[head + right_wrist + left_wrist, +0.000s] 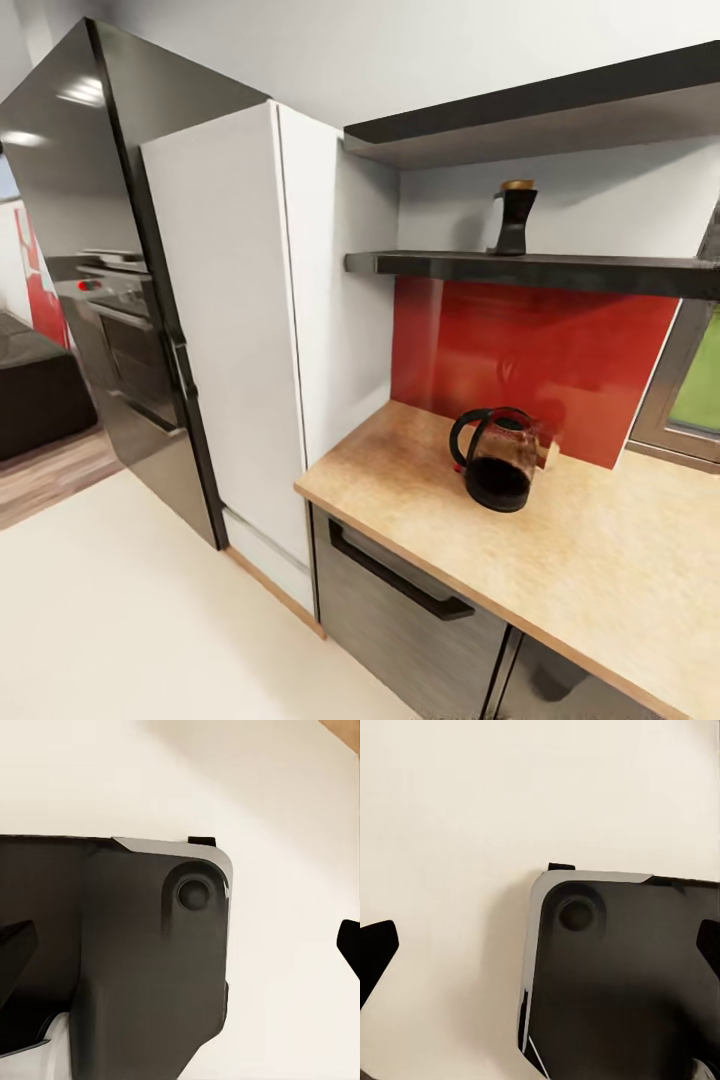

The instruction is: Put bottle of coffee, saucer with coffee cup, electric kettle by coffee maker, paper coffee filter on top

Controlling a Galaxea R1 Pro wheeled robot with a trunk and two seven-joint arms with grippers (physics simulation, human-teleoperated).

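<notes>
Right now your left hand (540,945) and right hand (180,941) are spreading wide over the pale floor (442,817), gripping nothing, fingertips cut off at the frame edges. Your electric kettle (497,458) is sitting on the worktop (600,560); a dark bottle (515,218), hard to make out, is standing on the shelf (560,268).

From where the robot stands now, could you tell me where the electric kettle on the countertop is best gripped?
Probably by the black loop handle of the electric kettle. It arches out on the side facing the tall white cabinet, open to reach from there, and the kettle stands upright. The rounded glass body looks harder to pinch.
</notes>
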